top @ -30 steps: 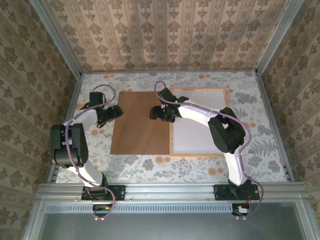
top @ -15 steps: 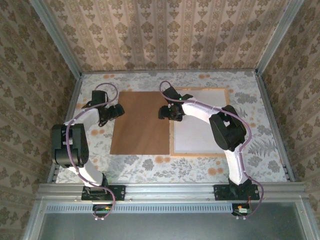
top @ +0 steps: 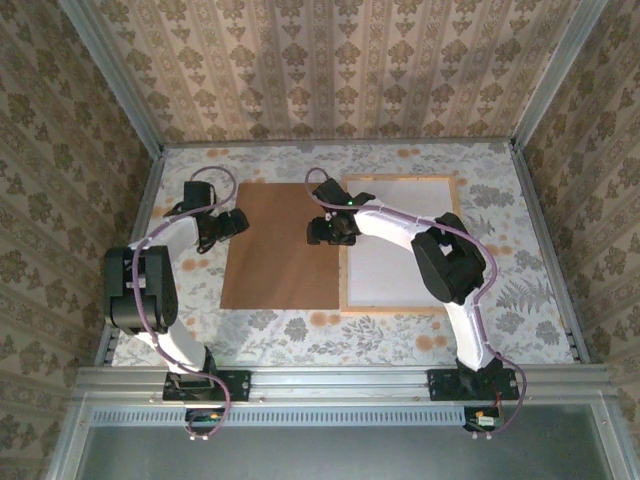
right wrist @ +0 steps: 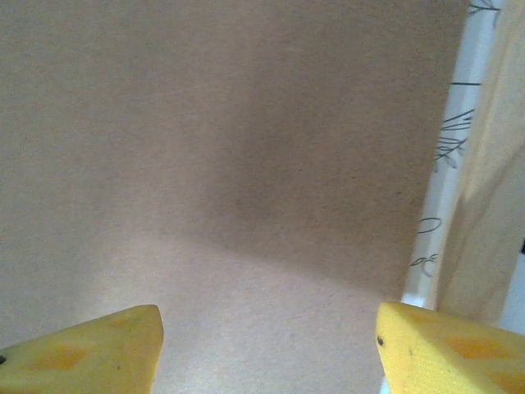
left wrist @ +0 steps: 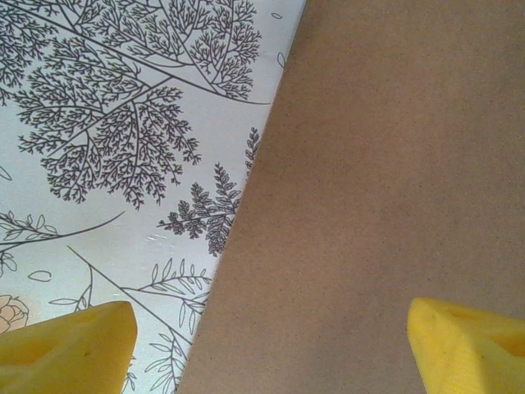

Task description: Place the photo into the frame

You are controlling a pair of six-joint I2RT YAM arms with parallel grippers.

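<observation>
The photo [top: 385,280], judged to be the plain white rectangular sheet lying face down inside the thin light-wood rectangular frame [top: 410,178], shows no printed side, so this identification is not certain. Frame and sheet lie on the right half of the floral-patterned worktop [top: 480,210]. The flat brown rectangular backing board [top: 275,255] lies just beside the frame's left rail, outside it.

Changes noted: over the last second the right gripper [top: 318,230] moved a little towards the frame, then came back over the board's right edge. The left gripper [top: 235,222] crept slightly inward to the board's left edge and has held there. Board, frame and sheet have not shifted.

Gripper state: the left gripper stands wide apart and grips nothing; in its wrist view one finger is over the cloth and the other over the board. The right gripper is also parted and empty over bare board, with the frame rail at the side.

Assessment: both arms are stationed at opposite edges of the board, likely in preparation for lifting it onto the frame. The back is not yet closed.
</observation>
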